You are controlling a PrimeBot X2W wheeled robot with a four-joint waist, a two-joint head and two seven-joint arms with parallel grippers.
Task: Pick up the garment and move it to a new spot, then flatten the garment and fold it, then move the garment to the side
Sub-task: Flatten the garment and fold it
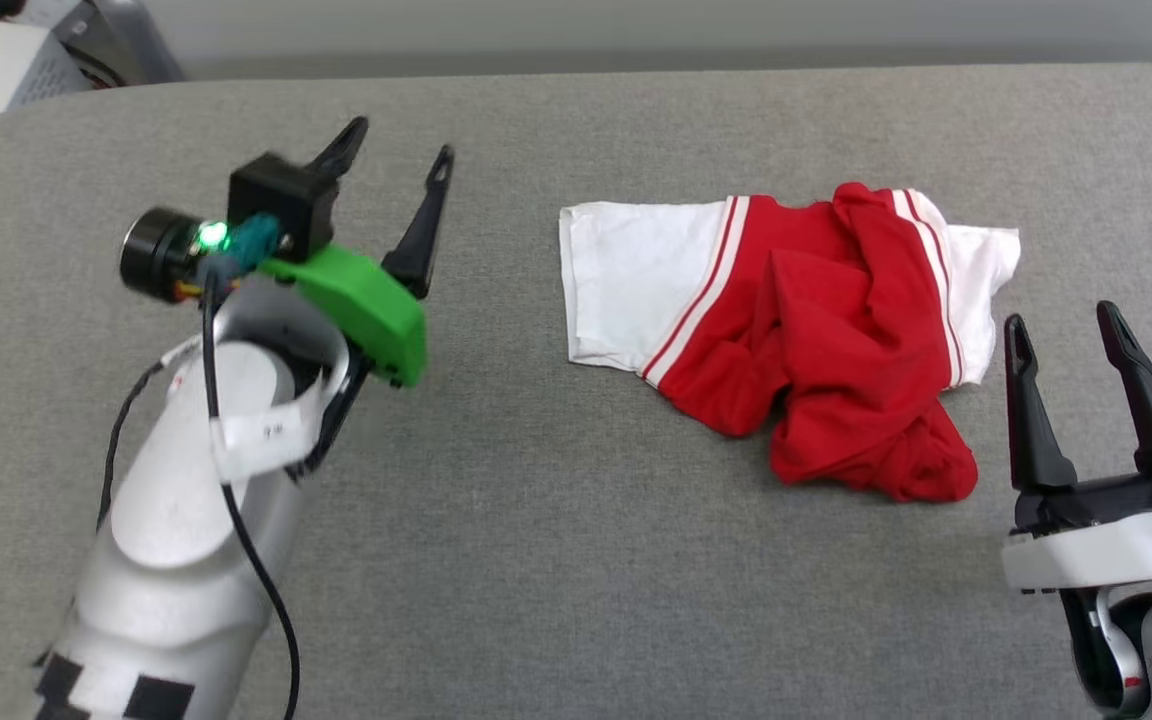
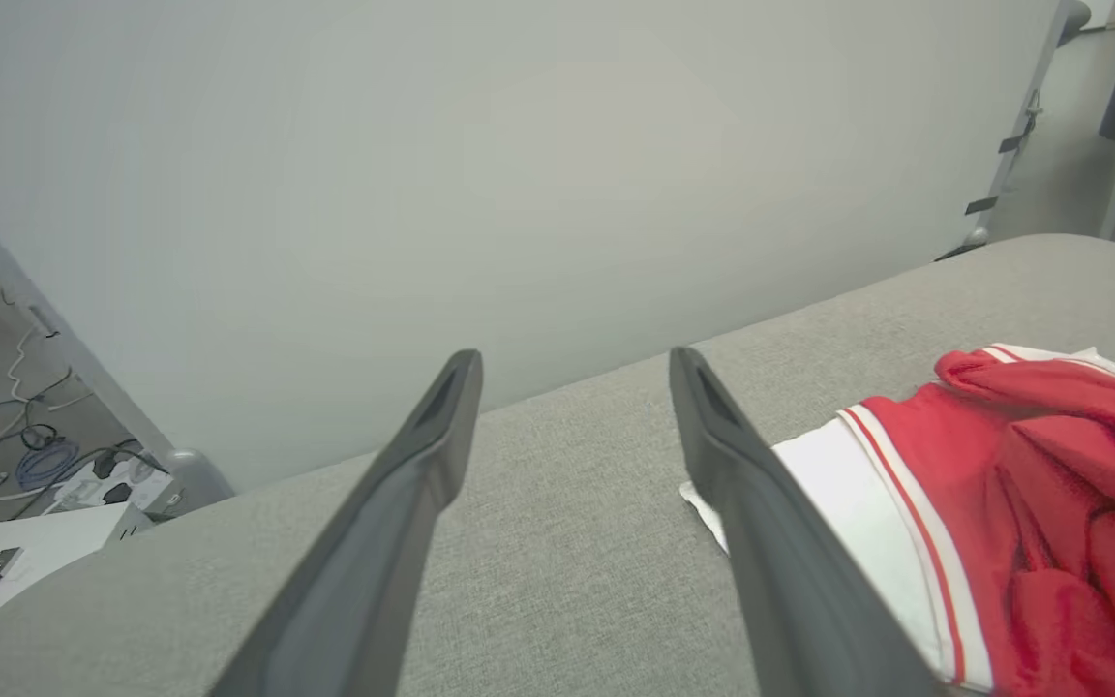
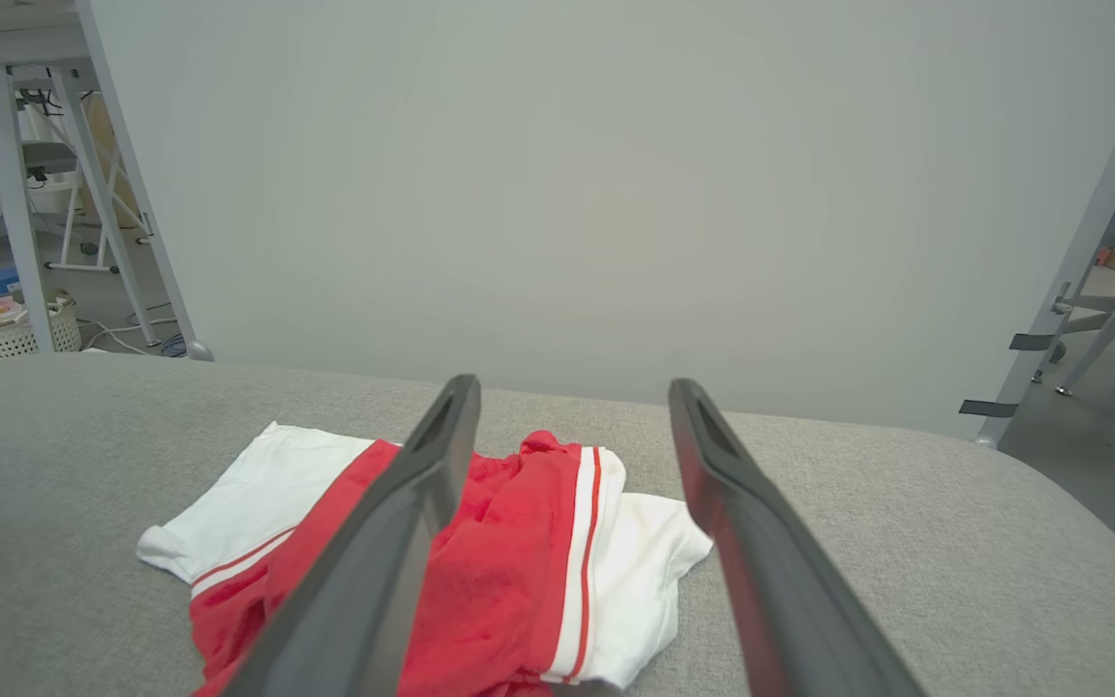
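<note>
Your left tool [image 1: 403,140] and right tool [image 1: 1059,315] stand wide, empty; the garment [image 1: 816,360] looks limp, light: pinch the sleeve [image 1: 981,270] beside the left tool.

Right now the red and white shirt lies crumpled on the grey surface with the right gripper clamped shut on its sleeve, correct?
Not quite. The shirt does lie crumpled on the grey surface, but the right gripper is open and holds nothing, as the head view shows.
</note>
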